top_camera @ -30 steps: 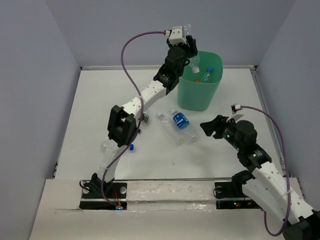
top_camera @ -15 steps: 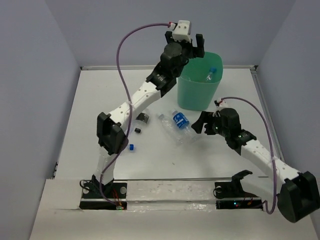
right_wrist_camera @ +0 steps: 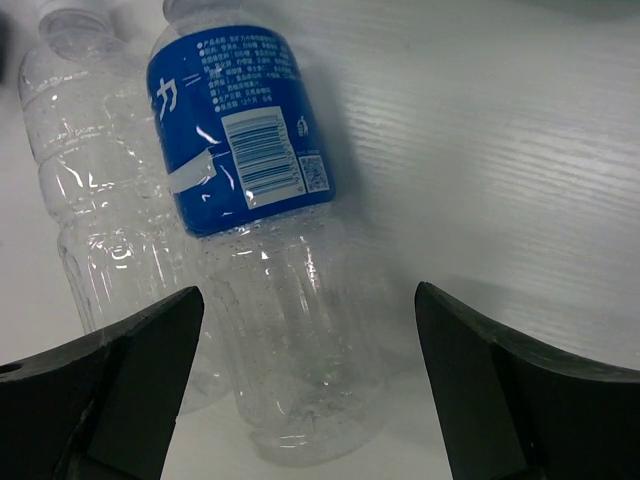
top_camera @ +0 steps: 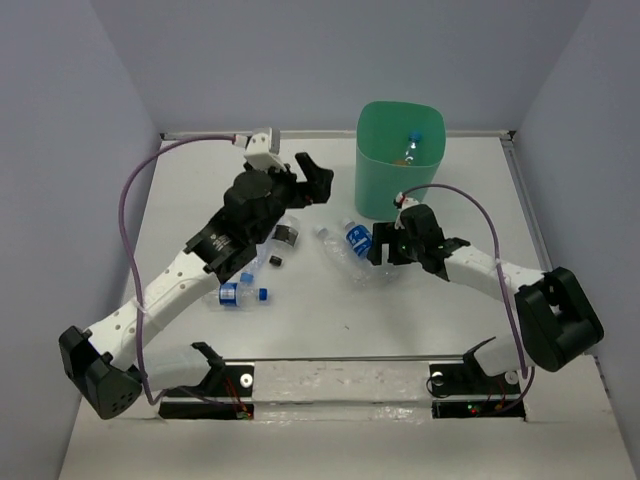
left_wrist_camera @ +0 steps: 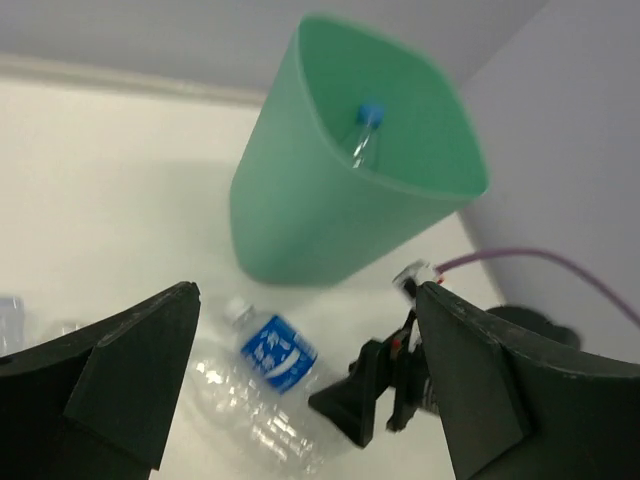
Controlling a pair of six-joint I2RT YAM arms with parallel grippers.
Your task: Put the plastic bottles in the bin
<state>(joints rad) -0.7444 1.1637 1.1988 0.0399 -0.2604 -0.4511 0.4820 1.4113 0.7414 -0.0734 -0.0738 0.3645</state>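
Observation:
The mint-green bin (top_camera: 398, 175) stands at the back of the table, with a blue-capped bottle (top_camera: 411, 148) inside it. It also shows in the left wrist view (left_wrist_camera: 340, 200). A blue-label bottle (top_camera: 358, 240) lies in front of the bin beside a clear bottle (top_camera: 338, 255). My right gripper (top_camera: 377, 247) is open, its fingers either side of the blue-label bottle's (right_wrist_camera: 250, 200) base, not touching it. My left gripper (top_camera: 315, 175) is open and empty, above the table left of the bin. A third bottle (top_camera: 235, 293) lies under the left arm.
A small dark-banded item (top_camera: 288, 235) and a small black piece (top_camera: 275, 261) lie left of the two bottles. A raised rim (top_camera: 200, 135) runs round the table's back and sides. The right arm's purple cable (top_camera: 470, 200) arcs beside the bin.
The left gripper let its bottle go into the bin, then pulled back from above the bin, down and left. The right arm reached forward to the blue-label bottle.

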